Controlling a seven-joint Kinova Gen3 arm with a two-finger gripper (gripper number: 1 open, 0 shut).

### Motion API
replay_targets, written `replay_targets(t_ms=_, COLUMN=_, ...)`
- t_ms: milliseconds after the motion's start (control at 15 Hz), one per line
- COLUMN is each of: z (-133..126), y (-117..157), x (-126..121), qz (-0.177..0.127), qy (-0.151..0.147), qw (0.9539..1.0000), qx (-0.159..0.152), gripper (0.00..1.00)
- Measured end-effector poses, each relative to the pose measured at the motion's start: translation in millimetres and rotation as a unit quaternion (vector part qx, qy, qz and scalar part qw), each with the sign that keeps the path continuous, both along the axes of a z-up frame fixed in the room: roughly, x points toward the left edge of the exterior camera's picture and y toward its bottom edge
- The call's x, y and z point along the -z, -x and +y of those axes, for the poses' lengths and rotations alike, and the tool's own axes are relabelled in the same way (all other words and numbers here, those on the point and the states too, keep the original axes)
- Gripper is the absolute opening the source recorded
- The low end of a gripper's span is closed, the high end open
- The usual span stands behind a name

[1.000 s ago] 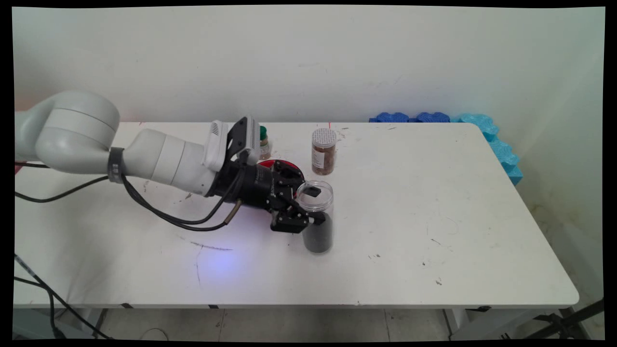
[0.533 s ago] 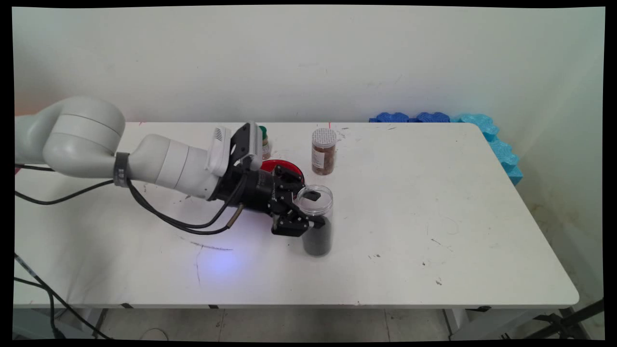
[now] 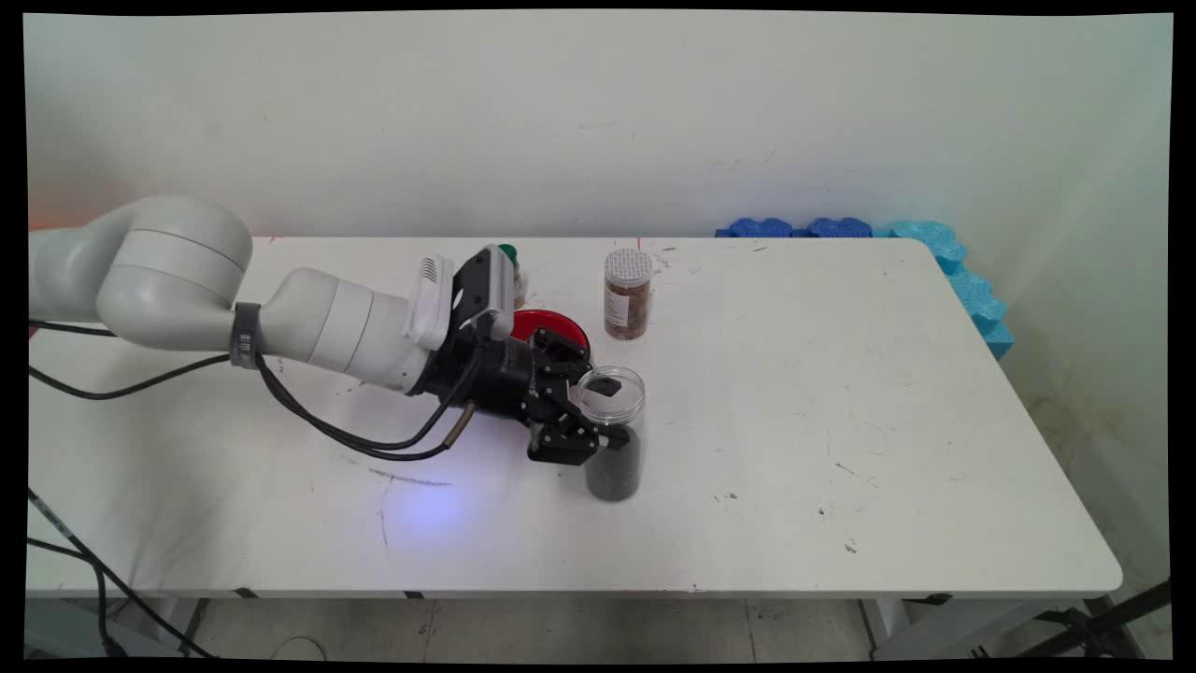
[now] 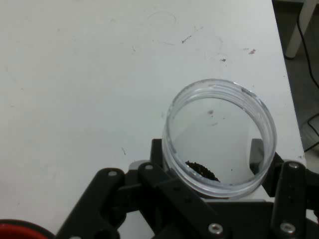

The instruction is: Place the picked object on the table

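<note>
Your white table (image 3: 841,421) carries everything. On it, your hand (image 3: 607,411) pinches an open clear jar (image 3: 614,439) of dark grains, upright near the table's middle. Just behind lies a red lid (image 3: 551,324), then a brown-filled jar (image 3: 627,293) and a green-capped bottle (image 3: 510,264).

Clear glossy plastic jar (image 3: 613,432); matt scuffed table (image 3: 841,393).

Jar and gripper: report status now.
Gripper shut on open jar, fingers either side. Jar upright, dark grains in the bottom. Red lid just behind; brown spice jar farther back, apart.
</note>
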State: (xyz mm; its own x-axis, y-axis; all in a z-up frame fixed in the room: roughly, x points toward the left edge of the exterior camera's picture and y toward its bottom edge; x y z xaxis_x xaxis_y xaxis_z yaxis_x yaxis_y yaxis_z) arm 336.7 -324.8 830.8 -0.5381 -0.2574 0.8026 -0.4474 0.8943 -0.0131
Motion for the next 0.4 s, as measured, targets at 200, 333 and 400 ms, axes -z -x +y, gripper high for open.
replay_targets(t_ms=200, z=-0.6, y=0.7, x=1.6, qz=0.0, qy=-0.001, qw=1.0, qx=0.0, gripper=0.0)
replay_targets(t_ms=333, z=-1.0, y=1.0, x=2.4, qz=0.001, qy=-0.001, qw=1.0, qx=0.0, gripper=1.0)
replay_targets(t_ms=400, z=-1.1, y=1.2, x=2.7, qz=0.001, qy=-0.002, qw=1.0, qx=0.0, gripper=1.0)
